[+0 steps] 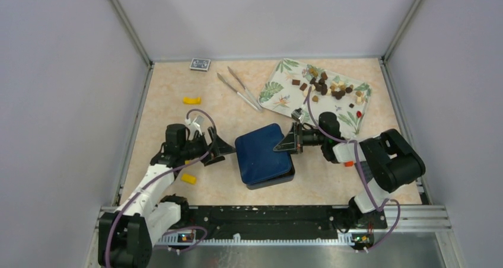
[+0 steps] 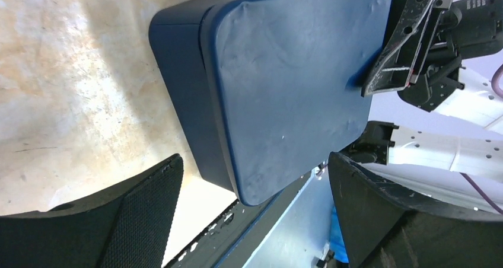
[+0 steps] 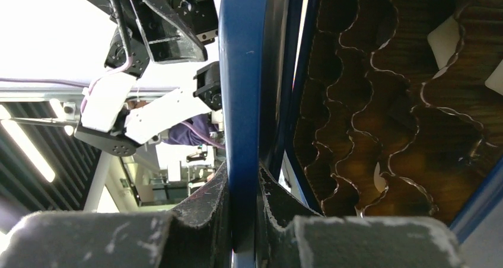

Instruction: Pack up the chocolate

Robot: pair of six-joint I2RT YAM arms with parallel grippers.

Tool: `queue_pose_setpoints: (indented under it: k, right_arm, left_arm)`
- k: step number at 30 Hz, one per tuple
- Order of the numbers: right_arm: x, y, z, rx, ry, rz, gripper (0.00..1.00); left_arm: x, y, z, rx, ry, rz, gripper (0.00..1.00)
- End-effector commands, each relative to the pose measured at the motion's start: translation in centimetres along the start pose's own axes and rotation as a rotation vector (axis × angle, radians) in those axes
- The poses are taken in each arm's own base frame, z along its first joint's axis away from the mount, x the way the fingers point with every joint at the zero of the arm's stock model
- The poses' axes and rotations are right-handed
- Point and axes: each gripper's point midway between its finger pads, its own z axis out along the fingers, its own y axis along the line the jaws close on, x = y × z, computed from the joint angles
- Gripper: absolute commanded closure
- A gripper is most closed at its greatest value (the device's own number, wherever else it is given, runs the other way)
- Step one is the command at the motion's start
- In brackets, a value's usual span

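Blue lid, pinched at its edge by my right gripper, stood cracked above the box; my left gripper hung spread alongside. Chocolate lay on the leafy tray. I judged a slow, level lift best.

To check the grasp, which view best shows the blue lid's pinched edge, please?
Right wrist: the blue lid stands edge-on, clamped in the right gripper. Top external and left wrist show mostly its top face.
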Motion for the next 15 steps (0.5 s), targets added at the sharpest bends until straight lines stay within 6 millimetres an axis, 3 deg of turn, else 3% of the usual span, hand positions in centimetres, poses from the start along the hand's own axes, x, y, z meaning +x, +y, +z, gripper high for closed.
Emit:
queue_pose_setpoints:
  k: [1, 15]
  right_arm:
    - [-0.8, 0.1, 0.0, -0.020, -0.013, -0.067, 1.00]
    - [-1.3, -1.6, -1.4, -0.001, -0.036, -0.031, 1.00]
  left_arm:
    - [0.1, -1.2, 0.7, 0.088, 0.026, 0.036, 0.07]
    - [1.6, 0.2, 2.0, 0.060, 0.069, 0.012, 0.25]
